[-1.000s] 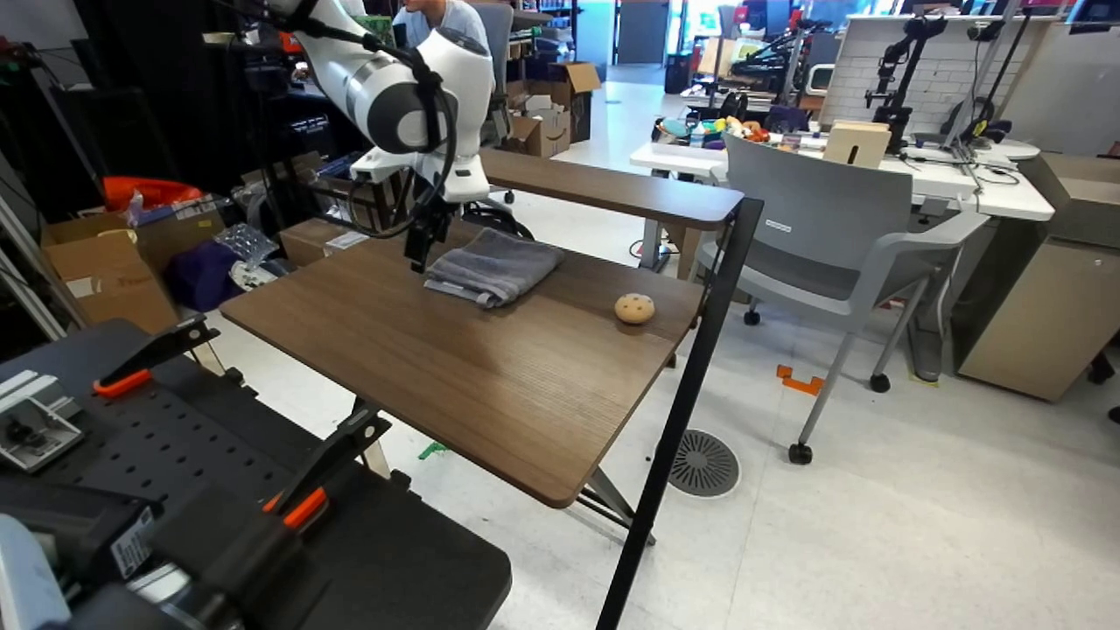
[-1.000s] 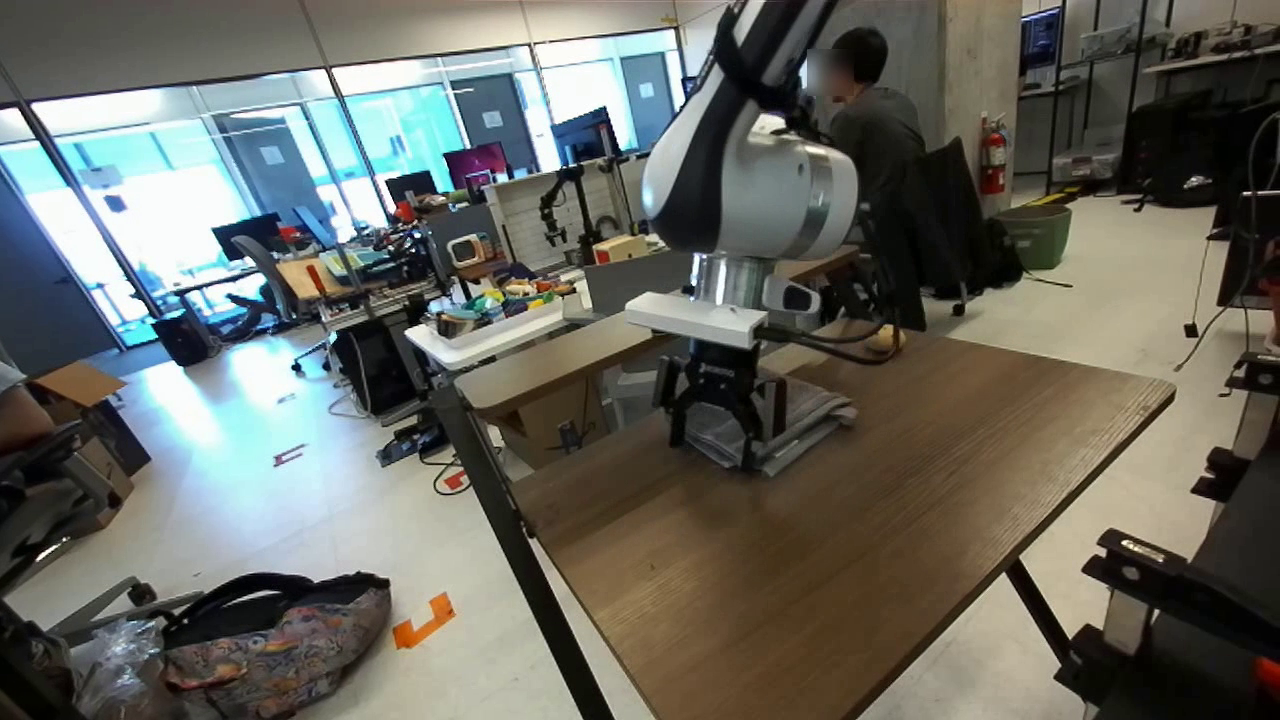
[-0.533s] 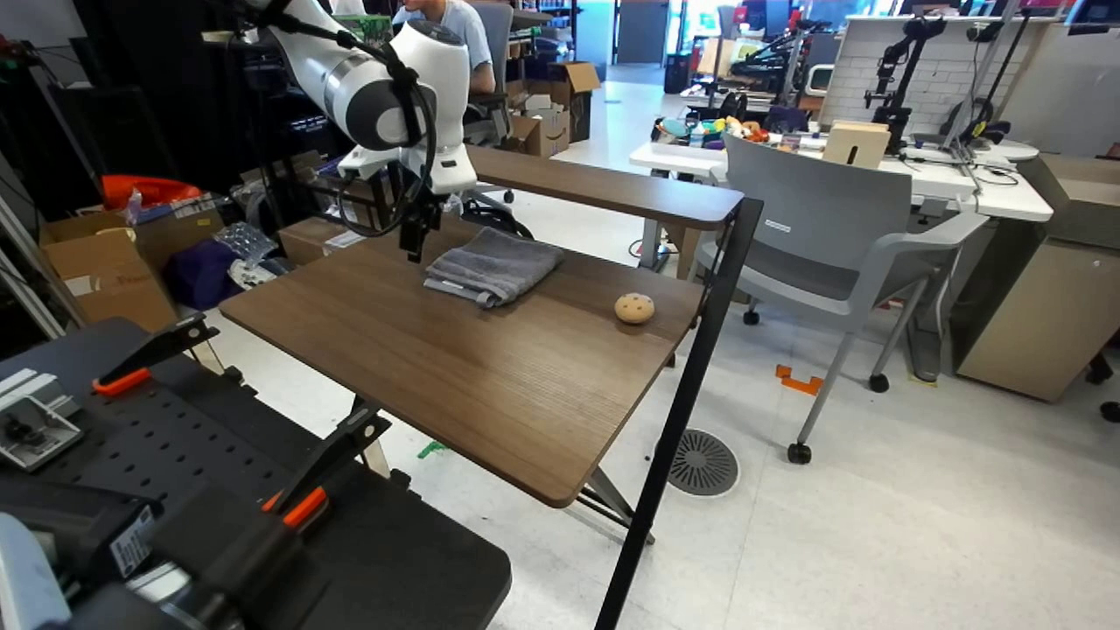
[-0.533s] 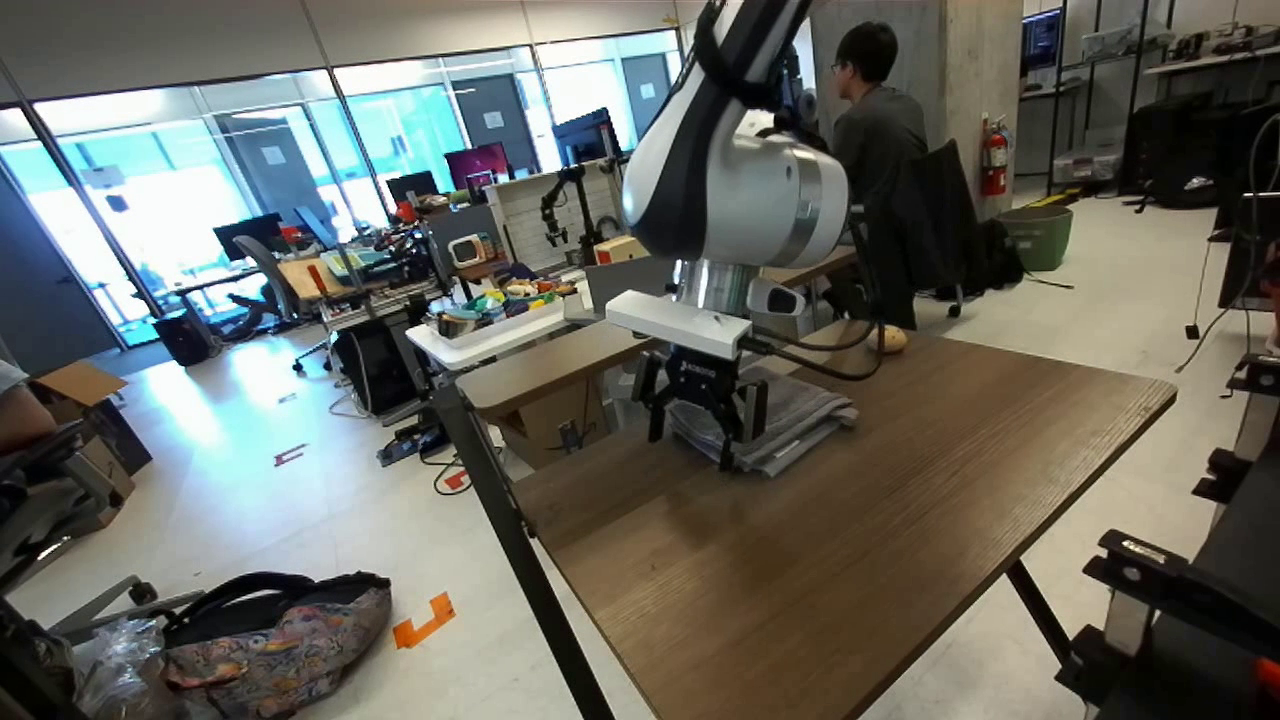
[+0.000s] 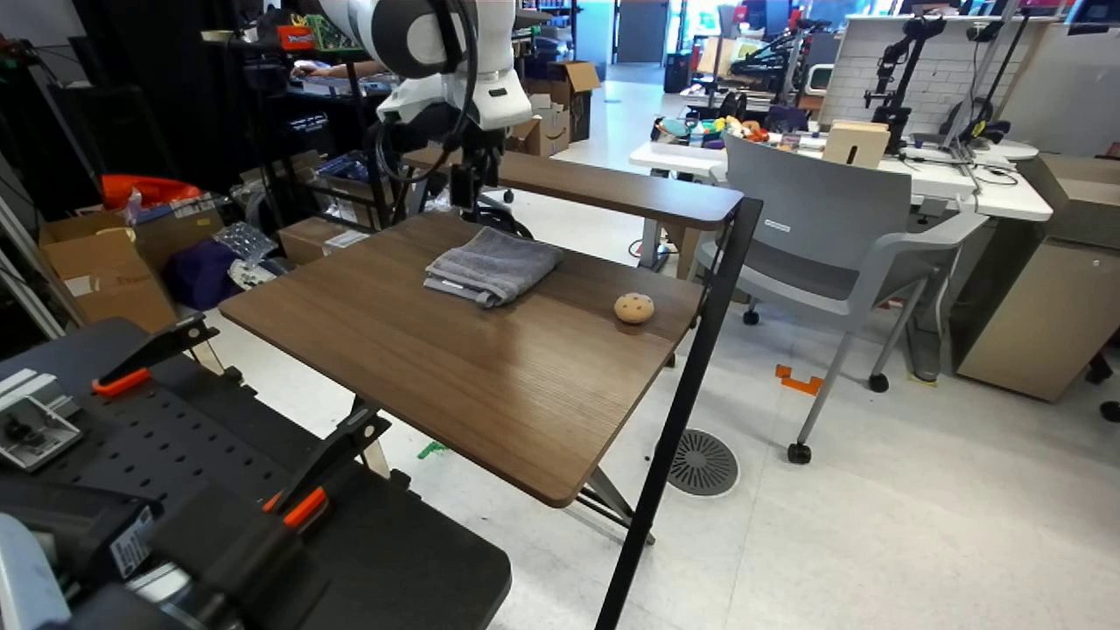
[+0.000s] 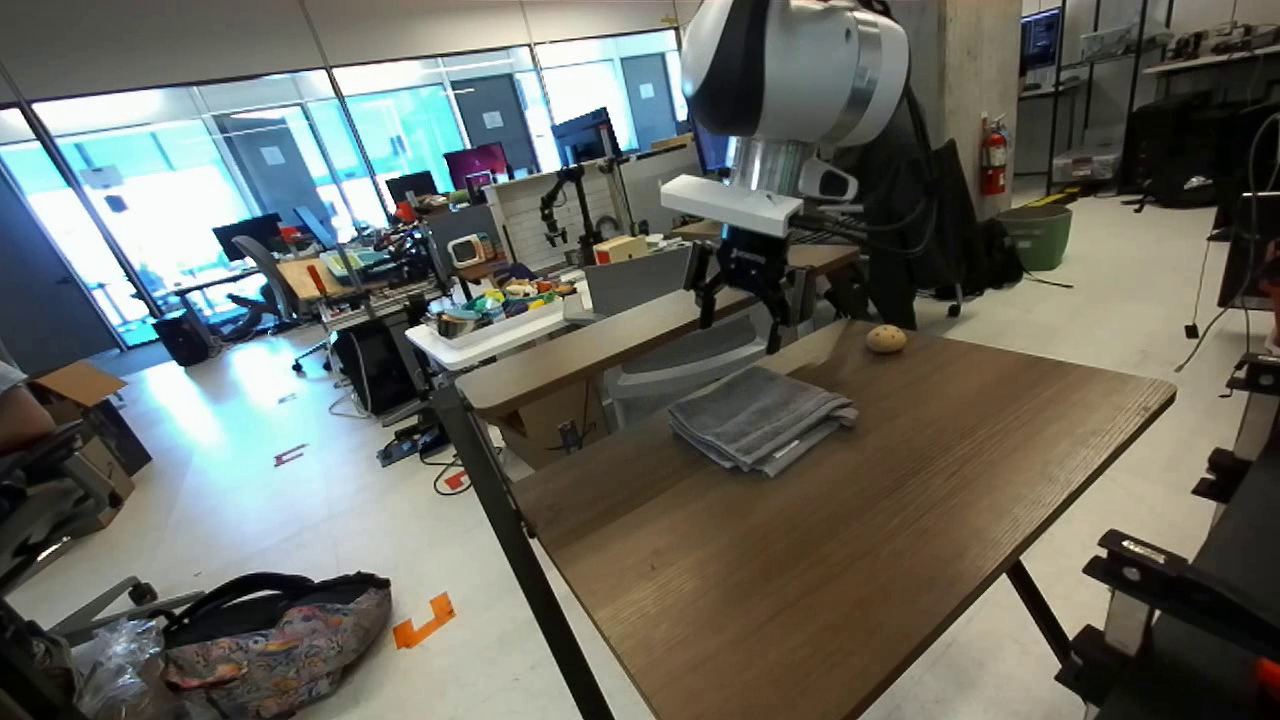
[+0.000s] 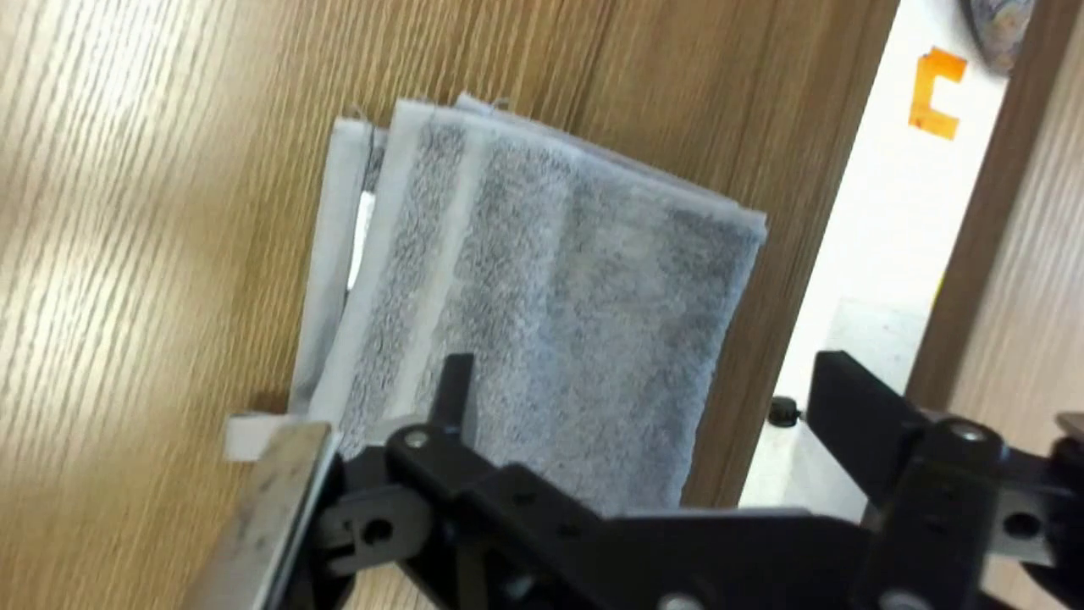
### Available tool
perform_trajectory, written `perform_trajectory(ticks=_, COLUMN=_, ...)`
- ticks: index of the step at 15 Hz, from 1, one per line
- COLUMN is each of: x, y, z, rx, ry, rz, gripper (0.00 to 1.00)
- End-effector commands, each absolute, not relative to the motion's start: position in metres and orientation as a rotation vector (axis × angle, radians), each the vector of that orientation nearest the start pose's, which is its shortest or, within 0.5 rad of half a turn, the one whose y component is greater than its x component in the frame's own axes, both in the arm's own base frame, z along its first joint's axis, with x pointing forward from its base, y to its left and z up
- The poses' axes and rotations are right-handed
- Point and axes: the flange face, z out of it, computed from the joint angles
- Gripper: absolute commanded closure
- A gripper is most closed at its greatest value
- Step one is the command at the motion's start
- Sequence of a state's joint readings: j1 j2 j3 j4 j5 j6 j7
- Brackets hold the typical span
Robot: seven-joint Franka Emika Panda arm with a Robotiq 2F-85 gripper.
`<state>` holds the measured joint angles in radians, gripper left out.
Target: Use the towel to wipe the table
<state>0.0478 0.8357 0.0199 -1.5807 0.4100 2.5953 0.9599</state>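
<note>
"Where's the towel (image 6: 755,412)?"

"I see it folded on the bench (image 6: 850,570), apart from the tan ball (image 6: 886,339)."

"And your pincer (image 6: 740,331)?"

"I have its jaws spread, raised clear of the towel."

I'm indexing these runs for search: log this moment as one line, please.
towel: folded, on table | gripper: open, empty, above towel level | tan ball: on table, apart from towel

In an exterior view, bright windows (image 6: 395,120) are ranged far behind the hand (image 6: 740,331), pale floor (image 6: 330,520) below; to its right, a fire extinguisher (image 6: 993,160) is seen against a column (image 6: 968,65); left, a white desk (image 6: 460,354) is strewn with clutter (image 6: 515,292).
</note>
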Motion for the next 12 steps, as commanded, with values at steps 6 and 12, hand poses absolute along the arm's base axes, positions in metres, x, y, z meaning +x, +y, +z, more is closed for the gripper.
perform_trajectory(ticks=6, x=0.698, y=0.032, z=0.062, rx=-2.423, ry=1.807, rz=0.033, gripper=0.00)
perform_trajectory(ticks=12, x=0.690, y=0.033, z=0.043, rx=-2.419, ry=1.828, rz=0.084, gripper=0.00)
